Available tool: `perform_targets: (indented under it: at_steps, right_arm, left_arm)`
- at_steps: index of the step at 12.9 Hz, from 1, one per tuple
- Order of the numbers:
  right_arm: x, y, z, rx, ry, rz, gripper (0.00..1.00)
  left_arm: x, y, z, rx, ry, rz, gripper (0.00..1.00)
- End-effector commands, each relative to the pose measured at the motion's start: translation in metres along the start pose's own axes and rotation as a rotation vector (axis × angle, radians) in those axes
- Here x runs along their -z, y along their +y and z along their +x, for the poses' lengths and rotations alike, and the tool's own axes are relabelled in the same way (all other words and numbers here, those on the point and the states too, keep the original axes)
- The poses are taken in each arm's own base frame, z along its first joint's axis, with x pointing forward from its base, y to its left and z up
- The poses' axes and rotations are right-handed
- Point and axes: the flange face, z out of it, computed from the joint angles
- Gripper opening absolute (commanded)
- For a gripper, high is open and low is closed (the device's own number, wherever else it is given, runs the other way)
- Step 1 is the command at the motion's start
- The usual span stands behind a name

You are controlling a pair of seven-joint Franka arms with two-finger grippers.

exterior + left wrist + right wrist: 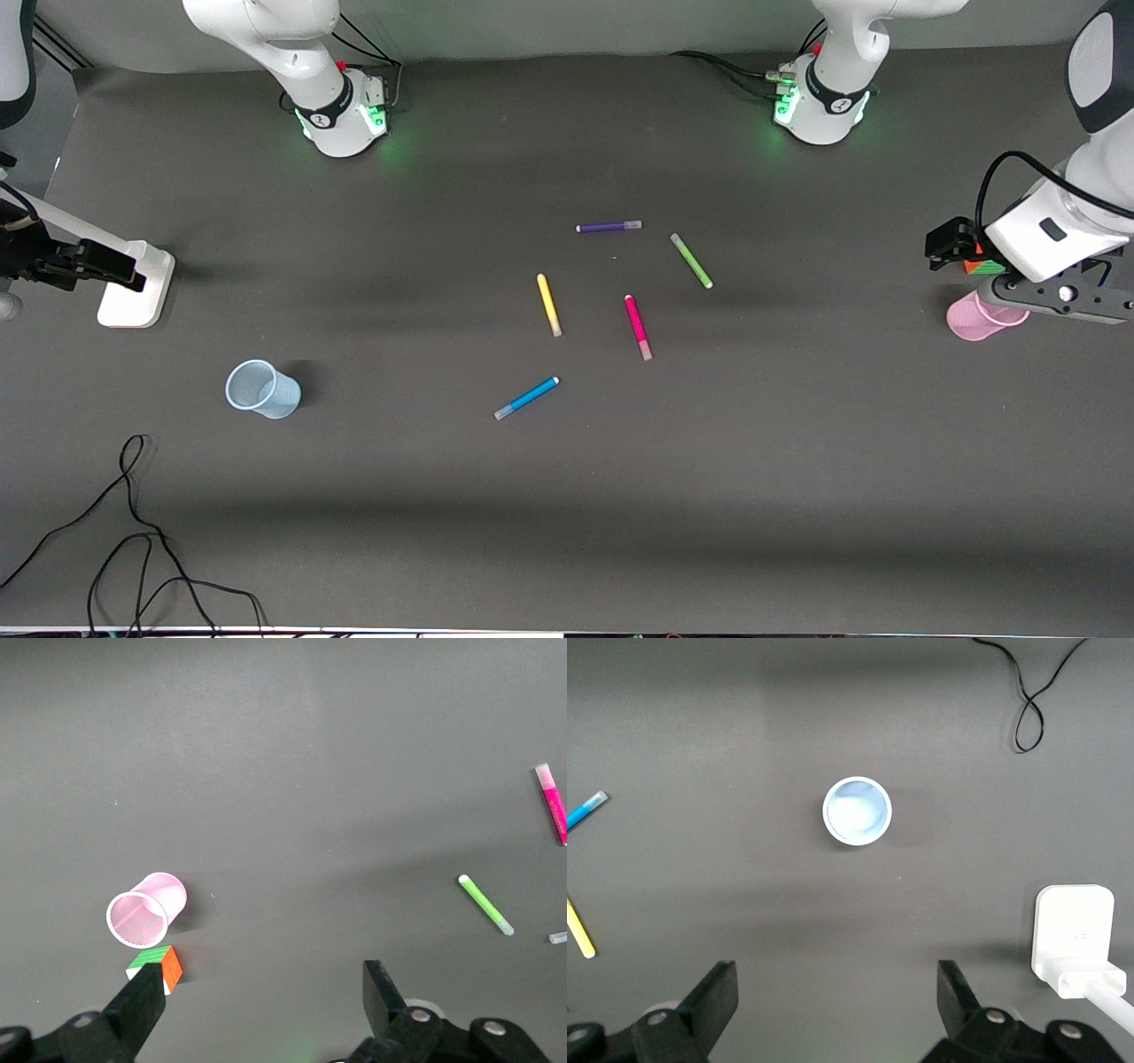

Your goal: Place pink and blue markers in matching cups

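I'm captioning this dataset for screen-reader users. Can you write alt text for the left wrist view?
The open left gripper hangs over a dark table, above a small multicoloured cube that sits beside an upright, empty pink cup. Toward the edge of the view lie a green marker and part of a pink marker.

We see the left gripper (957,252) covering part of the pink cup (968,321) below it; the right gripper (53,266) is cut by the frame edge.
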Motion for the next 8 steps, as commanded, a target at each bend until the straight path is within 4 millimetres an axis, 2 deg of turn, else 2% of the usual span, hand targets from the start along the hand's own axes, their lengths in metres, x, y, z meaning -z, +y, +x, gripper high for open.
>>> perform_targets:
  at_steps: [1, 8]
  right_arm:
    - [0.0051, -0.0014, -0.0025, 0.019, 0.016, -0.007, 1.0]
    - [0.0055, -0.0013, -0.0023, 0.019, 0.014, -0.008, 1.0]
  left_arm:
    - [0.0013, -0.0001, -0.0093, -0.011, -0.005, -0.002, 0.99]
    - [0.001, 0.0023, -0.0082, -0.013, 0.011, -0.023, 0.99]
